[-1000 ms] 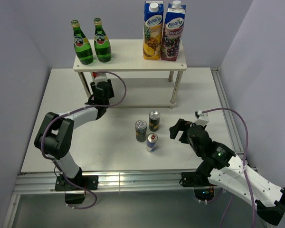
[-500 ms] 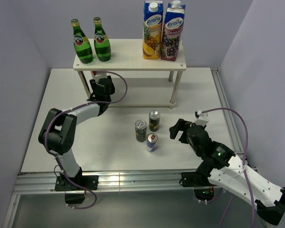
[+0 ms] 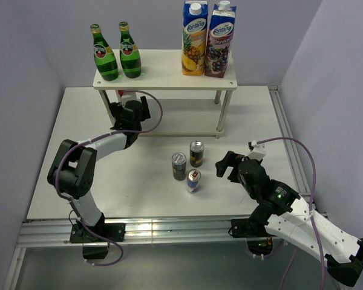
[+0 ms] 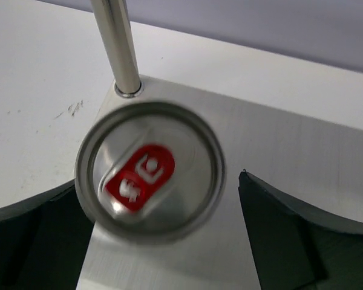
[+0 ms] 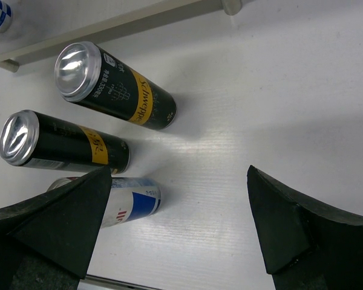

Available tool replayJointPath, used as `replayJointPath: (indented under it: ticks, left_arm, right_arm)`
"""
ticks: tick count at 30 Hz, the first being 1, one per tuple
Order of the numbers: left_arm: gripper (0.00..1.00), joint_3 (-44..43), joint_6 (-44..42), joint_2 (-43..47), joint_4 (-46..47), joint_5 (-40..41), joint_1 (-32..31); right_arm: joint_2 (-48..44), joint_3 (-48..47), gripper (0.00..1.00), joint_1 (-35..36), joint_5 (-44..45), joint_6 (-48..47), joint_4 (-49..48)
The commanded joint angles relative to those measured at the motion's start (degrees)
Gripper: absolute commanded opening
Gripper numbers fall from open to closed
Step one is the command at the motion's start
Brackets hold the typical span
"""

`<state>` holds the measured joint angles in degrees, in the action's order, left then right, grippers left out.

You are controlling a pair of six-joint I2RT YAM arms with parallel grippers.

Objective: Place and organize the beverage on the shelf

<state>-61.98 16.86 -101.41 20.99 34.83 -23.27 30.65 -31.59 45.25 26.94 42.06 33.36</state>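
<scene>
Standing at the top of the overhead view, the shelf (image 3: 169,75) carries two green bottles (image 3: 104,59) at the left end of its upper board and two juice cartons (image 3: 206,42) at the right end. The left tool (image 3: 129,107) reaches under the left end of that board, its fingers spread. At the centre of the table (image 3: 145,193) two dark slim cans (image 3: 179,166) stand upright side by side, with a small blue-silver can (image 3: 193,180) just below them in the frame. The right tool (image 3: 225,163) sits just right of this group, apart from it, fingers spread.

Through the left wrist camera, a can with a red tab (image 4: 148,172) stands upright on the shelf's lower board, close to the foot of a metal leg (image 4: 118,45) at upper left. It lies between the tool's wide-set fingers (image 4: 278,241). The finger at the right of the frame is clear of the can. The can's rim overlaps the finger at the left, so contact there cannot be told.

Through the right wrist camera, the right tool's two dark fingers (image 5: 290,229) stand wide apart with mostly bare table between them. Both dark slim cans fill the left of the frame, tops toward the left edge. The small blue-silver can is at lower left, partly behind the left-hand finger. The shelf's lower edge runs across the upper left.
</scene>
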Motion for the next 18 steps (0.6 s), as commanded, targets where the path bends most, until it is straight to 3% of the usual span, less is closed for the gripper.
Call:
replayJointPath:
  ticks: [1,4,12,18]
  left_arm:
    - [0.99,2.4,-0.6,8.2,1.2,0.6,-1.2]
    - [0.99,6.7,-1.0,13.6,1.2,1.8,-4.1]
    - [0.99,12.6,3.9,26.7,-12.5,8.5,-16.0]
    - [0.99,18.8,14.2,38.2,-25.4,8.6,-27.0]
  right_arm:
    - [-0.5,-0.4,1.0,0.4,0.7,-0.6,-2.0]
    - [-0.9,-0.4,1.0,0.5,0.8,-0.5,-2.0]
    - [-1.4,-0.3,1.0,0.4,1.2,-0.4,-2.0]
    - [-1.5,-0.2,1.0,0.5,1.2,-0.5,-2.1]
